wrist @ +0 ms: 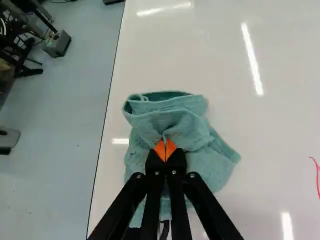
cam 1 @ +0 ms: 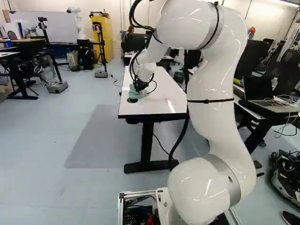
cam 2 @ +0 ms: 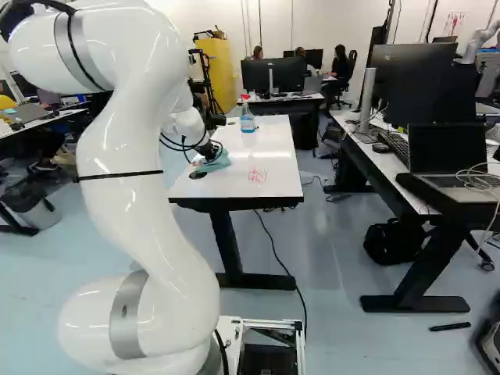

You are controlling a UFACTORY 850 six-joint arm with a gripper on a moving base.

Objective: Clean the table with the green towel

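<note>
Teal-green fabric is pinched between the orange pads of the black gripper: the jaws are clenched on a raised fold of the towel, which is otherwise spread on the white worktop. With twelve taken as the worktop's far end, the towel is found at about eight o'clock, close to the long edge. From the jaws, a rolled-over, hollow fold is seen at twelve o'clock, and a flatter flap is laid out towards three and four. The bare edge of the worktop is passed at nine o'clock from the jaws

Just beside the towel, at seven o'clock on the worktop, a dark round piece is set. Red scribbled marks are shown near six o'clock, and a spray bottle with blue liquid and a red-and-white head is stood upright near twelve. The towel is reached by the white arm from above

Seen from the base, a yellow cabinet is placed beyond the worktop at eleven o'clock. At two o'clock, an open laptop is rested on a side desk, and a black bag is kept on the floor underneath
</note>
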